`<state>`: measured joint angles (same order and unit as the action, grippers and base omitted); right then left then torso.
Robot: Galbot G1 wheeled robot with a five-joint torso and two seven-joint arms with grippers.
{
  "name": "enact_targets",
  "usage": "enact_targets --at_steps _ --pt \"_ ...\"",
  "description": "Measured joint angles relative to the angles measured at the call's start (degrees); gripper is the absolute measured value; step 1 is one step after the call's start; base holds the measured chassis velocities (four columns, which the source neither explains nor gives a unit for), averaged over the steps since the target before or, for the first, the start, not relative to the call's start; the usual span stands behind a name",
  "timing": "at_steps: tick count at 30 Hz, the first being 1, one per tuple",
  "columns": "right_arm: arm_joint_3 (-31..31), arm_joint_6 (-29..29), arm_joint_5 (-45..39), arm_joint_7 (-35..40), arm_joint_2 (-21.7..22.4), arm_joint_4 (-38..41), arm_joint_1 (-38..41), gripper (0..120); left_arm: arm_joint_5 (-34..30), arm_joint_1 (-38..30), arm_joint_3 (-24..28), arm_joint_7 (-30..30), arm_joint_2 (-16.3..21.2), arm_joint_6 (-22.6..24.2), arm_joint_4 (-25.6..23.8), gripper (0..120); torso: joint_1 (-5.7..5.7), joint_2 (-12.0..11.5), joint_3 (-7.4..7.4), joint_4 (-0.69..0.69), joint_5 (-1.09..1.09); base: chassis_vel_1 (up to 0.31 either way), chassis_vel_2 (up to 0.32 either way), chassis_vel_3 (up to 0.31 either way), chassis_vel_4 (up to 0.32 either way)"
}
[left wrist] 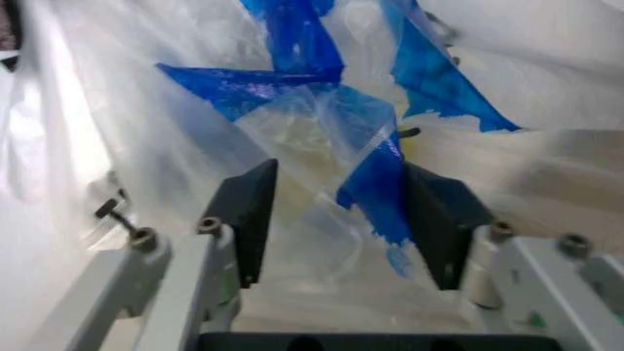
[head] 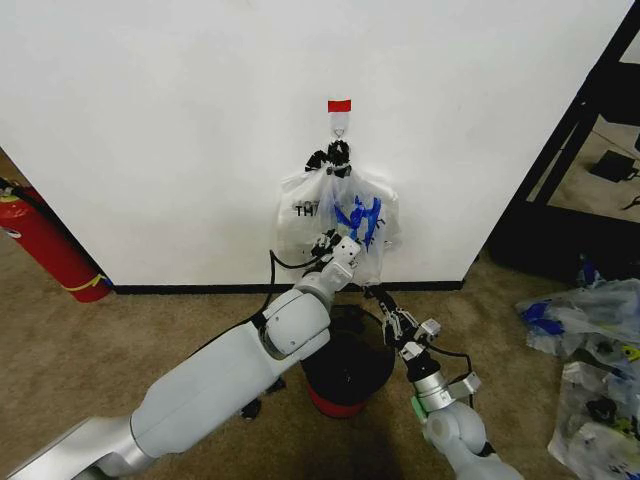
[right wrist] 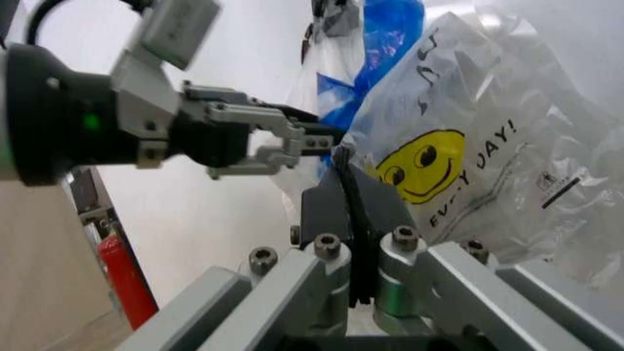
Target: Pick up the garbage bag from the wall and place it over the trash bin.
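The garbage bag (head: 335, 215) hangs bunched from a small hook (head: 339, 123) under red tape on the white wall (head: 180, 120). It is translucent white with blue strips and a yellow smiley face (right wrist: 421, 165). My left gripper (head: 335, 246) is raised against the bag's front. It stands open, and a blue-striped fold of the bag (left wrist: 337, 139) lies between its dark pads (left wrist: 248, 219). My right gripper (head: 380, 298) is lower and to the right, shut, its tips (right wrist: 341, 164) at the bag's lower edge. The black mesh trash bin (head: 347, 372) with a red base stands on the carpet below.
A red fire extinguisher (head: 45, 245) leans against the wall at far left. A black frame (head: 565, 170) stands at the right, past the wall's corner. More plastic bags (head: 590, 330) lie heaped on the carpet at right.
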<state>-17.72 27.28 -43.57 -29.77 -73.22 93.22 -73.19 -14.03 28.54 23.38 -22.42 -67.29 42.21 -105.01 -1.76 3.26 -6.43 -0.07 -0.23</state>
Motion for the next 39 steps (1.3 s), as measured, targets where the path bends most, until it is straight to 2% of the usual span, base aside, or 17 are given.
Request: enact_targets --at_steps 8,12,16,18,19,24,29,32,39 --pt "-0.1 0.0 0.2 0.2 -0.2 0.4 -0.4 0 0.0 -1.3 0.5 0.0 -0.9 0.0 1.0 16 0.00 0.0 0.00 0.01 0.00 0.000 0.000 0.000 0.000" --pt "-0.5 0.1 0.3 0.5 -0.2 0.4 -0.6 0 -0.6 -0.4 -0.6 0.2 -0.3 -0.1 -0.6 0 0.00 0.0 0.00 0.01 0.00 0.000 0.000 0.000 0.000" --pt "-0.8 0.1 0.4 0.9 -0.1 0.3 -0.6 0 -1.3 1.3 -2.2 0.2 -0.1 -0.4 -2.0 0 0.00 0.0 0.00 0.00 0.00 0.000 0.000 0.000 0.000" --pt "-1.3 0.3 1.0 2.8 0.2 0.1 -0.7 0 -3.3 6.1 -7.6 0.3 -0.1 -4.2 -4.4 0 0.00 0.0 0.00 0.01 0.00 0.000 0.000 0.000 0.000" --pt "-1.3 0.3 1.0 2.8 0.2 0.1 -0.7 0 -3.3 6.1 -7.6 0.3 -0.1 -4.2 -4.4 0 0.00 0.0 0.00 0.01 0.00 0.000 0.000 0.000 0.000" --pt "-1.6 1.6 1.8 4.0 0.9 -0.4 -1.6 0 -9.0 15.6 -17.4 2.9 -2.4 -14.6 -6.7 0 0.00 0.0 0.00 0.02 0.00 0.000 0.000 0.000 0.000" --pt "-1.7 2.4 2.3 3.7 1.2 -0.5 -2.5 0 -12.1 20.9 -22.1 5.6 -4.0 -20.3 -7.9 0 0.00 0.0 0.01 0.01 0.01 0.000 0.000 0.000 0.000" --pt "-1.5 2.8 2.7 3.6 1.2 -0.3 -2.9 0 -14.1 22.8 -23.5 6.8 -4.4 -23.4 -7.9 0 0.00 0.0 0.00 0.02 0.01 0.000 0.000 0.000 0.000" --pt "-1.4 5.2 5.9 2.0 2.4 1.0 -4.2 0 -14.6 22.7 -23.5 8.0 -5.6 -27.1 -6.6 0 0.00 0.0 0.00 0.01 0.01 0.000 0.000 0.000 0.000"
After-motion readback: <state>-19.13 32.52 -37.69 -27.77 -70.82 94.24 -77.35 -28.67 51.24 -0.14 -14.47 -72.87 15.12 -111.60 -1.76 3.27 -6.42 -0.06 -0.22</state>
